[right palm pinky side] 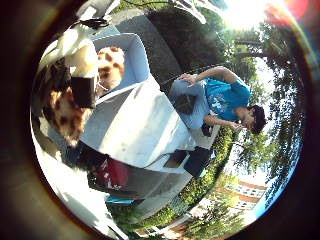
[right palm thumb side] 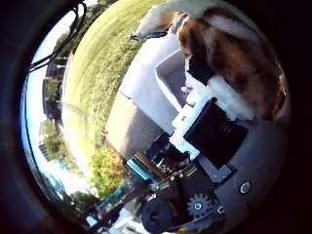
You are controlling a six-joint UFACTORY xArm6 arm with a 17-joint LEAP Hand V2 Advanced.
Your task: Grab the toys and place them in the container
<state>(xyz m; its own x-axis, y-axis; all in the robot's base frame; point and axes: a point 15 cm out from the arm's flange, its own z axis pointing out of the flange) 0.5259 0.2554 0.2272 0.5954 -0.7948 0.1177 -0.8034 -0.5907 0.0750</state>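
A plush toy [right palm pinky side: 67, 112] with brown spots on cream fur fills the space close to my palm. My right hand [right palm thumb side: 209, 126] has its white and black fingers [right palm pinky side: 84, 75] curled against the toy, holding it. Another part of the spotted toy [right palm pinky side: 111, 62] shows in front of the pale grey-blue container [right palm pinky side: 134, 55]. The container stands open on the table [right palm pinky side: 145, 125], just beyond the held toy. In the thumb side view the toy's brown and white fur [right palm thumb side: 229, 44] hangs beside the container [right palm thumb side: 170, 78], and a small purple thing [right palm thumb side: 186, 89] shows at its inner wall.
The table carries a light grey cloth and stands outdoors on grass [right palm thumb side: 97, 63]. A red object [right palm pinky side: 114, 172] lies under the table. Dark boxes [right palm pinky side: 195, 160] sit at the table's far edge. Trees and buildings lie beyond.
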